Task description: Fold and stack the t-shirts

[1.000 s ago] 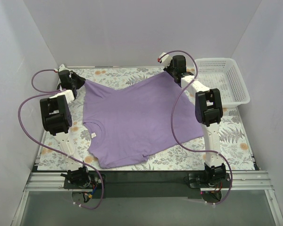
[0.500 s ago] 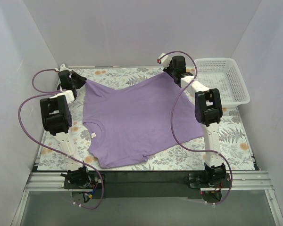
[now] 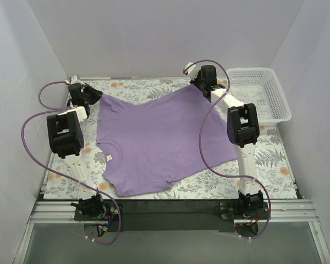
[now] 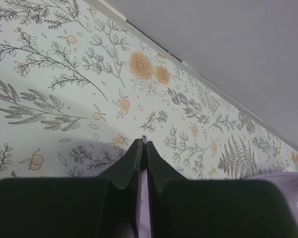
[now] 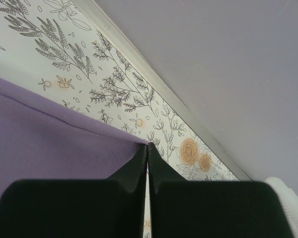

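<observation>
1. The purple t-shirt [image 3: 159,140] lies spread across the middle of the flowered counter [image 3: 275,159], its neck toward the left edge
2. The left end effector [image 3: 93,97], near the far left corner, is pressed together on one shirt corner
3. The right end effector [image 3: 199,83], by the far edge, pinches another shirt corner, near the white basket [image 3: 261,93]

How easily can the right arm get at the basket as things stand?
Probably not freely: the basket is near the right end effector with nothing between, but that end effector is shut on the t-shirt and would drag it.
</observation>
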Action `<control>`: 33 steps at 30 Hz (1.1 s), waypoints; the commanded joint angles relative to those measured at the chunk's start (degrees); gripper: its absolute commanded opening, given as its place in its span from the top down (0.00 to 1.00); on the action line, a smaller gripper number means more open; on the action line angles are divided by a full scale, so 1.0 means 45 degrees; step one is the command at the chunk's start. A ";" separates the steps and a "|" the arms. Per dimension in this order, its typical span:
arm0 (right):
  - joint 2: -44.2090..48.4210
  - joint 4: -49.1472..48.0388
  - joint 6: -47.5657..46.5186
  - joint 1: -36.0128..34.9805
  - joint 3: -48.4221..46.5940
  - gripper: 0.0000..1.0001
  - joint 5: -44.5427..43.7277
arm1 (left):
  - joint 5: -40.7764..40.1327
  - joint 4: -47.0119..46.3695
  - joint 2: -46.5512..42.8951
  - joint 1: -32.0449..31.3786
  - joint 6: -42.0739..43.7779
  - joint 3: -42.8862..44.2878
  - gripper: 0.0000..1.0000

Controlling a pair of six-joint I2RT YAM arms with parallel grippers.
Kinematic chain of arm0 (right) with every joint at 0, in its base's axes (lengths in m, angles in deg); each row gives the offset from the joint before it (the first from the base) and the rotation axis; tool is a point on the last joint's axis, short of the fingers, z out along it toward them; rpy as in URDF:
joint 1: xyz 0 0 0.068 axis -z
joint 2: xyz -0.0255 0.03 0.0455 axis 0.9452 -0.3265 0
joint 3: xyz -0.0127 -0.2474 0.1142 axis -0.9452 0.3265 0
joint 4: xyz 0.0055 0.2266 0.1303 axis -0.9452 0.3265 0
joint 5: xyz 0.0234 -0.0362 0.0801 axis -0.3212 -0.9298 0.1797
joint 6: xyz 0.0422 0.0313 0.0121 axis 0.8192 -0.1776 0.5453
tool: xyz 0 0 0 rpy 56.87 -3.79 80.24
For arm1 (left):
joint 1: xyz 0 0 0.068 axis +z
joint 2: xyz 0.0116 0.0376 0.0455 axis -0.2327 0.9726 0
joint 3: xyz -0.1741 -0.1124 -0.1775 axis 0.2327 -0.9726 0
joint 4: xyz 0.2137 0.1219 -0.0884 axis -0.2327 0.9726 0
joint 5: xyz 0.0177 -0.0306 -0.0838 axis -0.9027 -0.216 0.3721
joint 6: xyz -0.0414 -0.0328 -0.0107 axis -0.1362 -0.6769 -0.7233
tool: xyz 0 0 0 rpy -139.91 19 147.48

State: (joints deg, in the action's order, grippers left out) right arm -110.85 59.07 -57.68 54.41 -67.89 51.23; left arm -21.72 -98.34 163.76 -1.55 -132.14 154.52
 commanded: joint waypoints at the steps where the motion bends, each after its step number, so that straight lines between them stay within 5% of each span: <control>1: 0.0076 -0.0670 -0.0099 -0.0056 -0.0128 0.99 0.0158 | 0.0247 -0.0325 -0.0929 0.0070 0.0084 -0.0262 1.00; 33: 0.0213 -0.0592 -0.0080 -0.0056 -0.0069 0.99 0.0333 | 0.1048 -0.0676 -0.1532 0.0051 0.0046 -0.0809 1.00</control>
State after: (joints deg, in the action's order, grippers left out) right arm -110.85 59.07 -57.86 54.36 -67.80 52.06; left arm -18.81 -99.89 162.90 -1.55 -132.16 151.68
